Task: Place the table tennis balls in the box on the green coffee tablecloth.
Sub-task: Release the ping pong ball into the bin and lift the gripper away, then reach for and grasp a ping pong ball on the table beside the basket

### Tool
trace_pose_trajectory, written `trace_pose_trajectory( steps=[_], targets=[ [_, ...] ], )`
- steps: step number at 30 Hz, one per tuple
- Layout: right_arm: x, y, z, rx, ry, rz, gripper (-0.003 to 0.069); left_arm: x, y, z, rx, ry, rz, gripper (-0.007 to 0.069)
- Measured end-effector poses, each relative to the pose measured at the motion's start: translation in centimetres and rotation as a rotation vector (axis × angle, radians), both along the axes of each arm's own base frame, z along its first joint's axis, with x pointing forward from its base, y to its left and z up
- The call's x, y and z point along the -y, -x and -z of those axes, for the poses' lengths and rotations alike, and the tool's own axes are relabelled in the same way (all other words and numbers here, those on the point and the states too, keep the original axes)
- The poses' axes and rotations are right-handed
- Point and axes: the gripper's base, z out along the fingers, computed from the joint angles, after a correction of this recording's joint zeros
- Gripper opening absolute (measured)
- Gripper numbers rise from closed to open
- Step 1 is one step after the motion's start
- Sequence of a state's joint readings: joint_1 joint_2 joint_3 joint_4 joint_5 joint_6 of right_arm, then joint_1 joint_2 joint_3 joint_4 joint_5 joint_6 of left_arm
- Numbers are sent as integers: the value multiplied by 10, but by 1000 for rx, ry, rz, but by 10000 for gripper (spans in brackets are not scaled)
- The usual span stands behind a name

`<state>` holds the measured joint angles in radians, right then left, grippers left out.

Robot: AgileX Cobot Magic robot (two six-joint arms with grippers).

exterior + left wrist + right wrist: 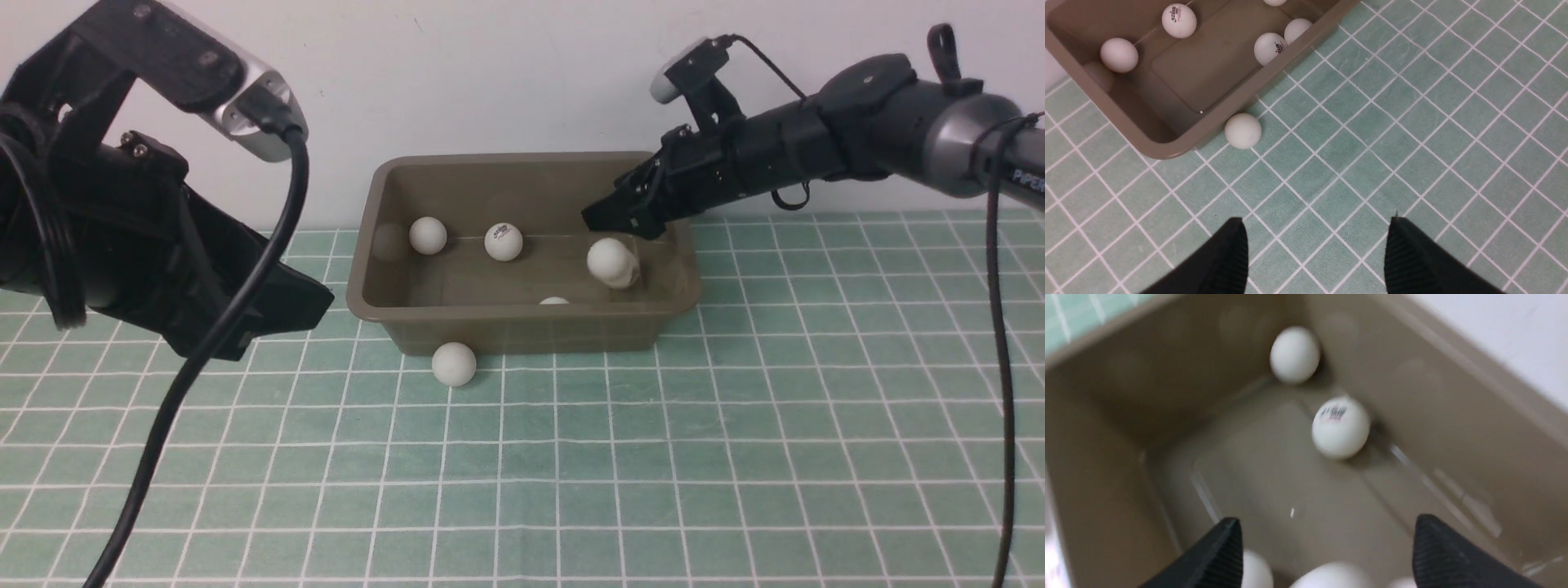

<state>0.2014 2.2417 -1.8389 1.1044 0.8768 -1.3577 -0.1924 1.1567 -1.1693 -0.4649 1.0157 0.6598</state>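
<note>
- Front view: right fingers (630, 214), spread wide and empty, hang over the box (522, 331); blurred ball (612, 262) just beneath: release step, apparently.
- The stray ball (453, 363) sits on green coffee tablecloth (735, 408), beside the box wall.
- The left fingers (1224, 261) stand apart, empty; next move: lower around it.

We are looking at the box (522, 331): an olive-brown tub with rounded corners and a rolled rim, sitting upright on the green coffee tablecloth (735, 425). The tablecloth is a mint cloth with a white grid, lying flat.

We are counting five table tennis balls (1270, 48) inside the box in the left wrist view.
- A plain ball (428, 235) and a logo ball (504, 242) are resting near the far wall.
- A blurred ball (611, 261) is showing at the right end, and we are unable to tell whether it is one ball or two.
- A hidden ball (553, 300) is just peeking over the near wall.
- One stray ball (453, 363) is lying on the cloth outside, touching the near wall toward its left end.
</note>
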Motion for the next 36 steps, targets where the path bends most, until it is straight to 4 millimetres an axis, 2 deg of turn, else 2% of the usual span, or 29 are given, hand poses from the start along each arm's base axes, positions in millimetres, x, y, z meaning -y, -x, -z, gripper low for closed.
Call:
trace_pose_trajectory(
  steps=[2, 5, 9, 12, 16, 18, 20, 22, 25, 29, 32, 36],
  targets=[
    [5, -1, -16, 28, -39, 37, 524, 0, 0, 0, -1, 0, 0, 405],
    [23, 3, -56, 115, -59, 89, 527, 0, 2, 2, -28, -8, 14, 405],
    [66, 25, -123, 241, 23, 146, 528, 0, 3, 2, -28, -9, 17, 405],
    [89, 50, -159, 268, 136, 169, 528, 0, 2, 1, -18, -8, 14, 405],
    [103, 88, -206, 306, 229, 258, 529, 0, 1, 1, -10, -9, 14, 405],
    [115, 120, -244, 344, 245, 410, 528, 0, 1, 1, -8, -9, 14, 405],
    [123, 138, -264, 348, 206, 536, 519, 0, 1, 1, -8, -9, 14, 405],
    [134, 165, -286, 362, 188, 685, 492, 0, 1, 1, -8, -9, 14, 405],
    [151, 206, -309, 369, 226, 862, 437, 0, 1, 1, -4, -7, 12, 405],
    [158, 253, -318, 253, 240, 927, 384, 1, -1, -1, 12, 8, 3, 405],
    [149, 270, -318, 190, 205, 831, 376, 2, -2, -3, 32, 32, 6, 405],
    [137, 281, -310, 164, 165, 701, 373, 4, -3, -5, 54, 59, 15, 405]
  ],
)
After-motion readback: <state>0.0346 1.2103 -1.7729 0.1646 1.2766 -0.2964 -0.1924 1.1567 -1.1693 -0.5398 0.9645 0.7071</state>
